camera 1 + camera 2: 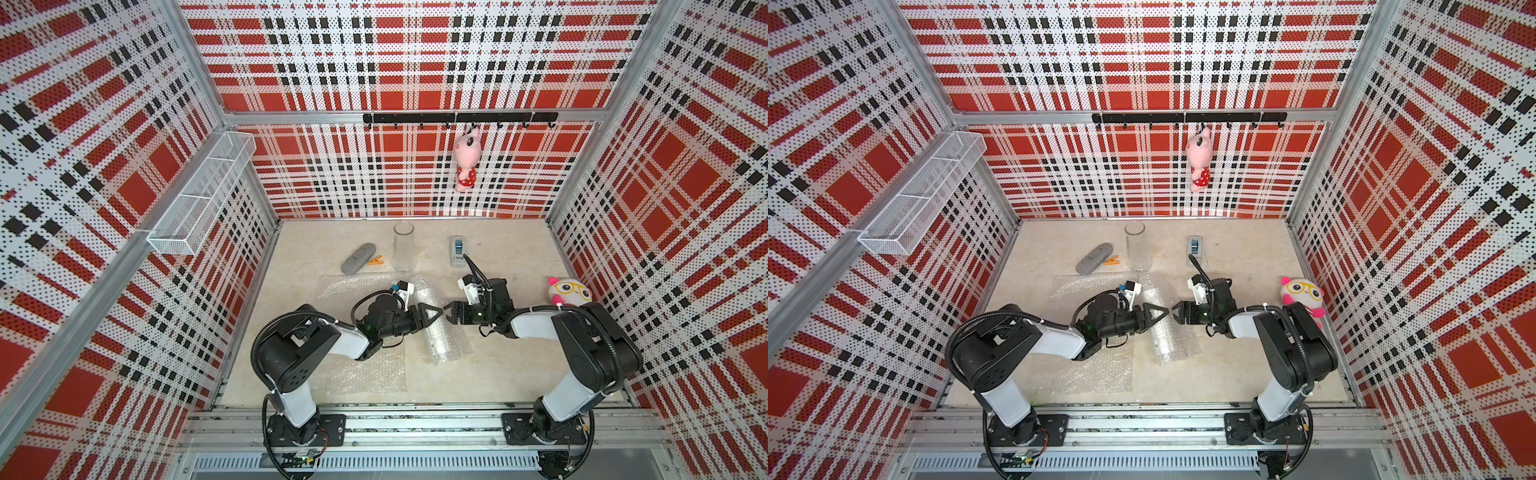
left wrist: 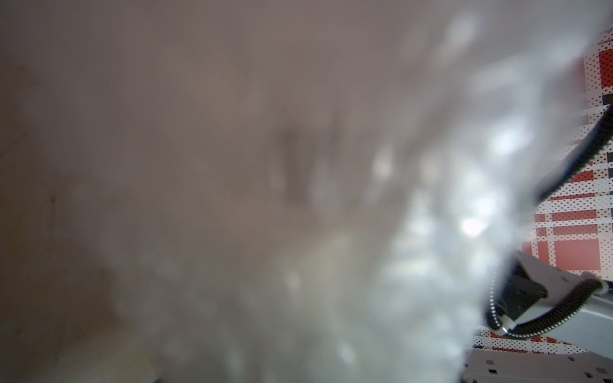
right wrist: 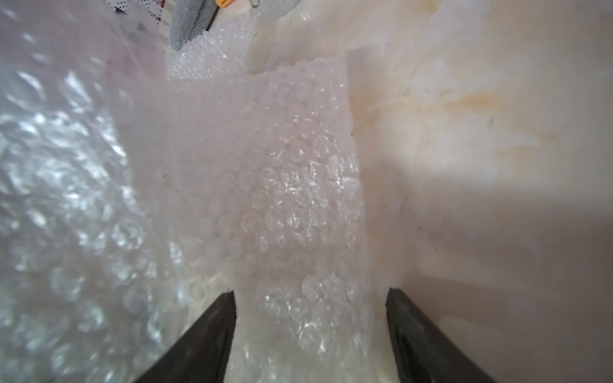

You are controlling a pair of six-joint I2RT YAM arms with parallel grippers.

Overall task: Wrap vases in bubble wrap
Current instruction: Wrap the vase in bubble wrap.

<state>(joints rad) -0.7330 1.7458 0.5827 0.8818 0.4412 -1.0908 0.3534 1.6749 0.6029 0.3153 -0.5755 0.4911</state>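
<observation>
A clear glass vase stands upright at the back of the table. One sheet of bubble wrap lies flat under my left arm. A second piece is rolled into a long bundle at mid-table; what it encloses I cannot make out. My left gripper is over the bundle, seen side-on. Blurred bubble wrap fills the left wrist view and hides its jaws. My right gripper faces it tip to tip, open, its fingers astride a strip of wrap.
A grey oval case and an orange clip lie back left. A tape dispenser sits back right. One plush toy is by the right wall, a pink one hangs on the back wall.
</observation>
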